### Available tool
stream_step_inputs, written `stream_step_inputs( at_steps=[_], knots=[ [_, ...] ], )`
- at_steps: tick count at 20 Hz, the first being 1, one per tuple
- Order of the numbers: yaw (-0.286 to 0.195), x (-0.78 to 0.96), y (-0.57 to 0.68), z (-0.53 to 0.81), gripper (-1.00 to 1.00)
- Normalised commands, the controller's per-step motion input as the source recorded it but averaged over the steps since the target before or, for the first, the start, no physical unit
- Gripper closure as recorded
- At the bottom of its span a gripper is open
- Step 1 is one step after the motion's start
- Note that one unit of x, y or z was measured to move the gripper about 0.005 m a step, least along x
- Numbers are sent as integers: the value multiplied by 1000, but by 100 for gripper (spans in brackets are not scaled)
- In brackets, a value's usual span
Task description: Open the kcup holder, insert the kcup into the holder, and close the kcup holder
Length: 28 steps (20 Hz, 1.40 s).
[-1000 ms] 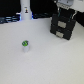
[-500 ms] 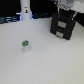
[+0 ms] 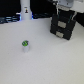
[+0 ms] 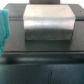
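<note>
The kcup (image 3: 25, 46), a small white pod with a green top, stands upright on the white table (image 3: 45, 62) towards the exterior view's left. The kcup holder (image 3: 63, 26), a black boxy unit, stands at the back towards the exterior view's right, well apart from the kcup. My white gripper (image 3: 67, 8) hangs just above and behind the holder; its fingers are too blurred to read. The wrist view shows the holder's black body (image 4: 45, 50) close up, with a grey rectangular panel (image 4: 47, 24) on it. The kcup is out of the wrist view.
A tall white post (image 3: 25, 9) stands at the back towards the exterior view's left, against a dark background. A teal shape (image 4: 4, 27) sits at the edge of the wrist view.
</note>
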Motion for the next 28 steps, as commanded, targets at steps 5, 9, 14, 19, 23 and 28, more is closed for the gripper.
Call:
stream_step_inputs(
  at_steps=[5,9,14,19,23,28],
  knots=[
    [-1,-265,91,-447,-100],
    [0,-316,45,-365,-100],
    [-11,-94,25,-109,100],
    [-12,3,-11,-7,100],
    [-8,7,-22,-8,100],
    [-7,10,-20,-11,100]
  ],
)
